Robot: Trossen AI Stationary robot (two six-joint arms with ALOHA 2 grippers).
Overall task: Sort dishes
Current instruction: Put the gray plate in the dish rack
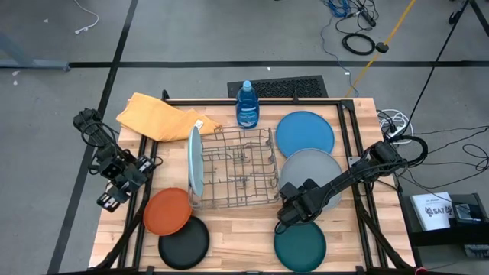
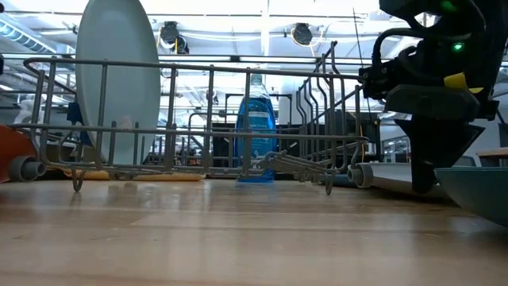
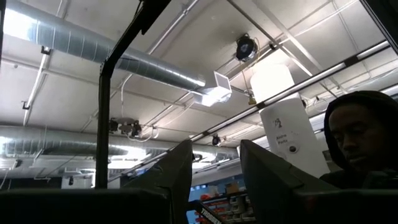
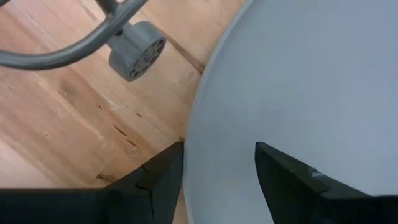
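From above, the right hand (image 1: 289,208) sat low over the near edge of the grey plate (image 1: 313,173), which lay flat on the table (image 1: 237,237) beside the rack (image 1: 233,177). The blue plate (image 1: 305,133) lay behind it and the teal plate (image 1: 299,246) in front. The light blue plate (image 1: 195,160) already stood on edge in the rack's left end; the orange plate (image 1: 167,211) and black plate (image 1: 183,243) lay flat at the left front. The left hand (image 1: 116,192) waited off the table's left side.

At table height, the right hand hung by the rack's right end, its tips hidden behind the teal plate's rim.

The left wrist view showed the ceiling, shelves and a person beyond that hand's parted fingers (image 3: 168,180), nothing between them.

The right wrist view showed the fingers (image 4: 163,171) apart and straddling the grey plate's rim, one over bare wood, one over the plate; no pinch was made.

The risk from here seemed a poor bite: a thin rim lying flat could slip out, or the plate might skid into the teal one or knock the rack's foot (image 4: 137,51) close by.
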